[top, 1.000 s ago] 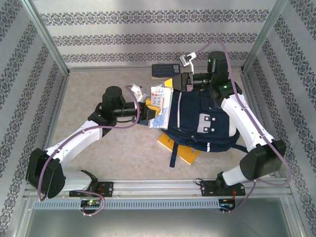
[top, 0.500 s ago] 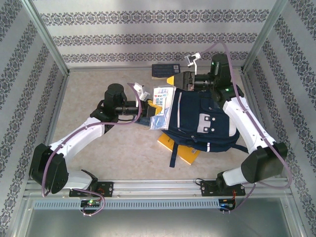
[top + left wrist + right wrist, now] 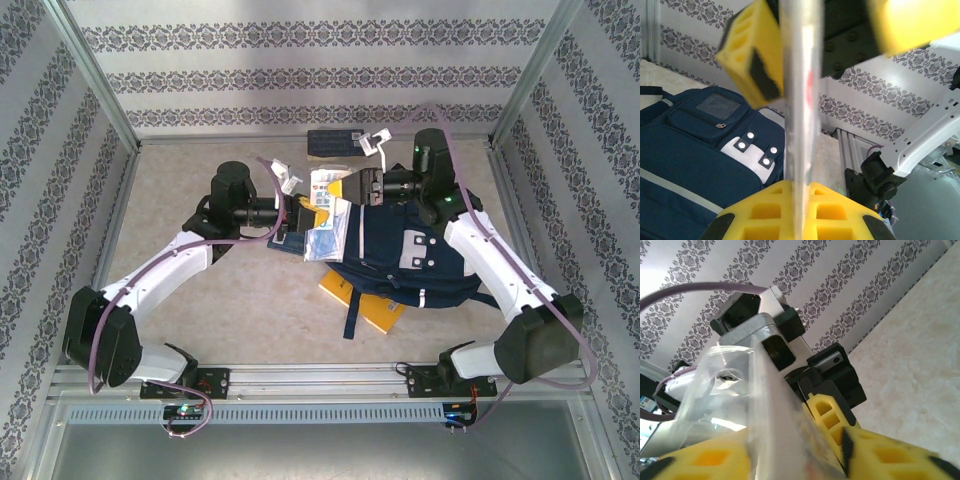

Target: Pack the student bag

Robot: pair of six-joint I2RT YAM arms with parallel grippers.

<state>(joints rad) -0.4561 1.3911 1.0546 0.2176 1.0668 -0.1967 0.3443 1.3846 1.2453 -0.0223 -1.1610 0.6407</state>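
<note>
Left gripper (image 3: 794, 192), clamped on the clear plastic packet (image 3: 328, 215), should be held still so the packet stays clear of the student bag (image 3: 400, 250) lying well below its fingertips, while the right gripper (image 3: 362, 185) opposite, closing on the same packet, is kept from tugging.
</note>
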